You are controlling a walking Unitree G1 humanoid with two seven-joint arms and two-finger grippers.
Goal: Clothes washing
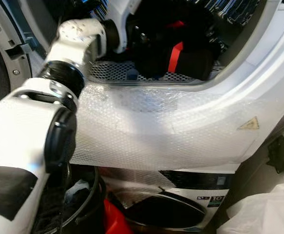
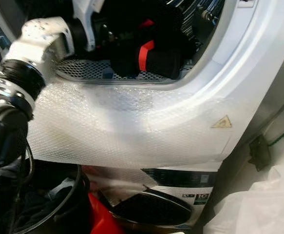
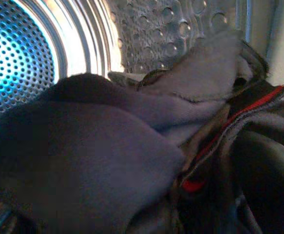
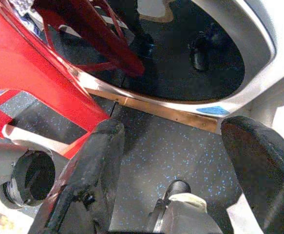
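Dark clothes [image 1: 180,53] with a red stripe [image 1: 175,56] lie heaped in the open washing machine drum [image 3: 29,58]. My left arm [image 1: 78,41] reaches in through the door opening, and its far end is lost against the dark pile. In the left wrist view, grey-black fabric [image 3: 98,161] with red trim [image 3: 193,184] sits very close, with the perforated steel drum wall behind it. My right gripper [image 4: 180,161] hangs low over the speckled floor [image 4: 180,141], open and holding nothing.
Bubble wrap [image 1: 156,126] covers the machine's white front below the opening. A second machine with a dark round door [image 1: 166,209] stands underneath. A black basket [image 1: 83,204] and a red plastic object [image 4: 34,83] sit at lower left, a white bag [image 1: 263,214] at lower right.
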